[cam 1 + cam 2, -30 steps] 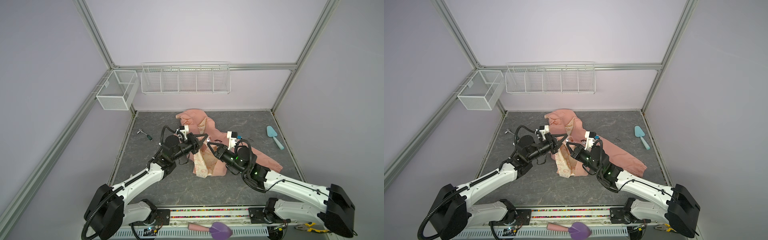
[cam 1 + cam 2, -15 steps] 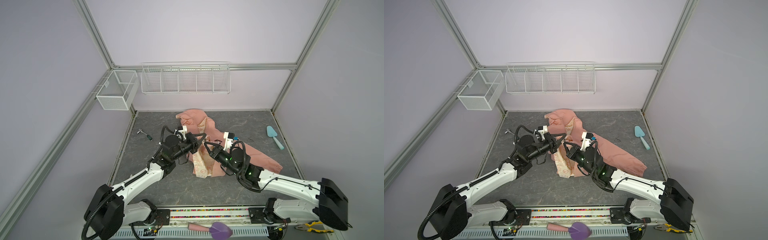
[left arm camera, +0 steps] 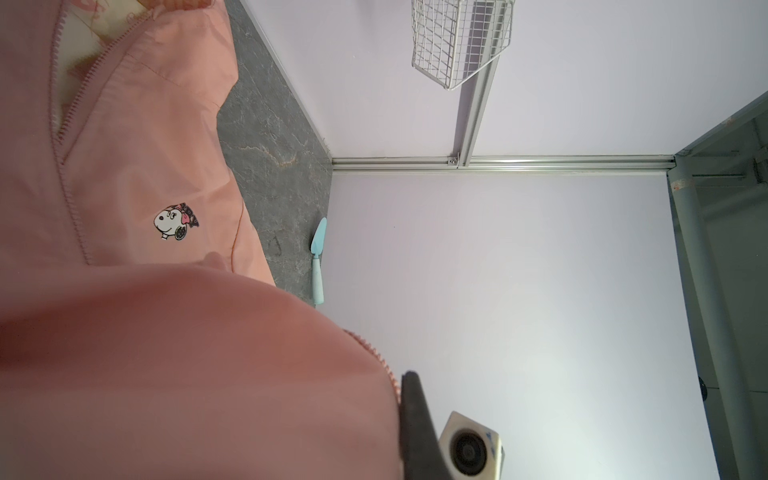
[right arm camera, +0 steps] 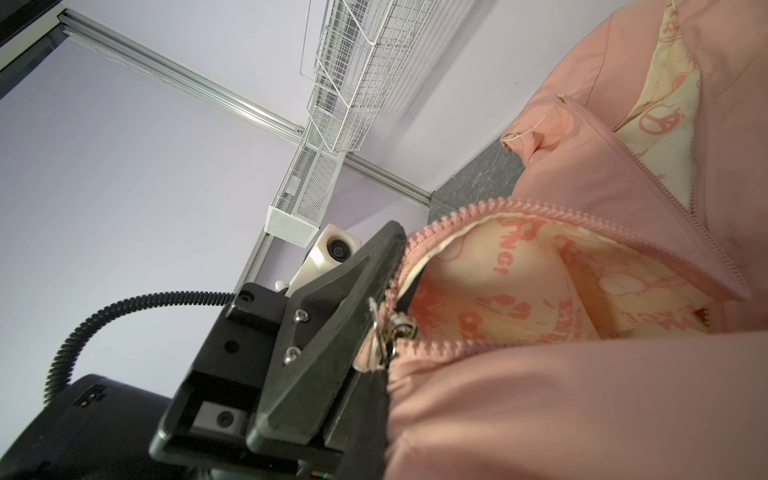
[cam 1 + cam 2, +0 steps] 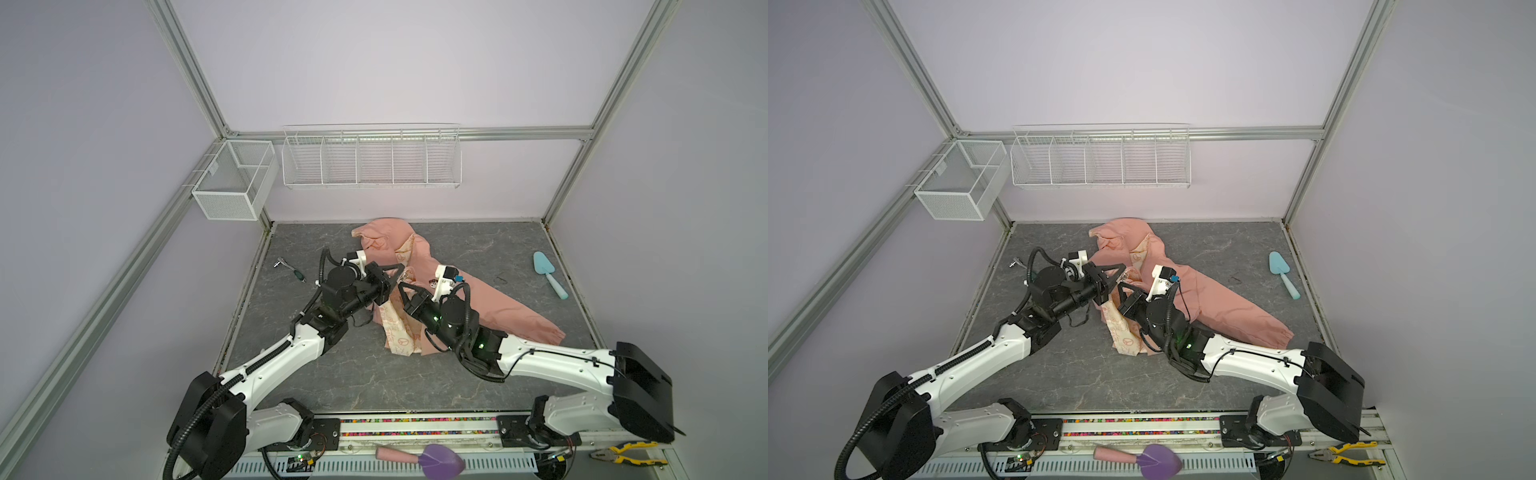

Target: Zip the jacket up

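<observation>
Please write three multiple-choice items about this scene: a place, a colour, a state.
1. Where does the light-blue trowel lie?
A. on the table, right of the jacket
B. on the jacket's hood
C. inside a sleeve

2. What colour is the jacket's lining?
A. dark blue
B. cream with pink print
C. black

3. How is the left claw?
A. open above the table
B. shut on the trowel
C. shut on the jacket's zip edge

1 A: both top views show it on bare table.
2 B: the right wrist view shows it between the zip teeth.
3 C: it pinches the edge beside the slider.
</observation>
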You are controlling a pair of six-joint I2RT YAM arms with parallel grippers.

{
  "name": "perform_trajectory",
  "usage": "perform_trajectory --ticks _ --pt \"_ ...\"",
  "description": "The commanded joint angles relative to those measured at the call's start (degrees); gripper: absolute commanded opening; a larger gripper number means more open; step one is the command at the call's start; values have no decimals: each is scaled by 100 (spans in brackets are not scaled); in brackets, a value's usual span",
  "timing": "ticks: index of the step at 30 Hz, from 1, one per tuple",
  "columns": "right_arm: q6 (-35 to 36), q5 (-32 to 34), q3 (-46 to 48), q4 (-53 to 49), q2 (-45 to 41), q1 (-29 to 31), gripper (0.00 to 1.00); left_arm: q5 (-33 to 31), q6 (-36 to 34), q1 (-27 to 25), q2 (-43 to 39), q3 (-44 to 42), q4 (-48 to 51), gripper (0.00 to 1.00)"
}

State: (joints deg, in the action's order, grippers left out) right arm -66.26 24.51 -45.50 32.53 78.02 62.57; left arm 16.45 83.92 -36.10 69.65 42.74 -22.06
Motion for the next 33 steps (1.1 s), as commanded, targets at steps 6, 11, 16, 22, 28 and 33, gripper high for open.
perform_trajectory --ticks 6,11,16,22,28,33 --pt "-21 -2173 322 -609 -639 212 6 -347 -776 -100 -506 436 286 0" --pt "-12 -2423 418 -1433 -1386 -413 6 -380 -1211 -100 -802 349 894 0" --pt "10 -2823 402 -1699 -1627 -829 6 -289 -1299 -99 -888 409 1055 0" --pt "-162 -2974 406 -1455 -1574 -912 6 -73 -1127 -108 -742 516 907 5" --pt "-281 -3021 384 -1323 -1545 -1043 6 -62 -934 -186 -759 430 835 39" --pt "-350 -3088 348 -1170 -1459 -1193 6 -41 -705 -339 -762 241 698 48"
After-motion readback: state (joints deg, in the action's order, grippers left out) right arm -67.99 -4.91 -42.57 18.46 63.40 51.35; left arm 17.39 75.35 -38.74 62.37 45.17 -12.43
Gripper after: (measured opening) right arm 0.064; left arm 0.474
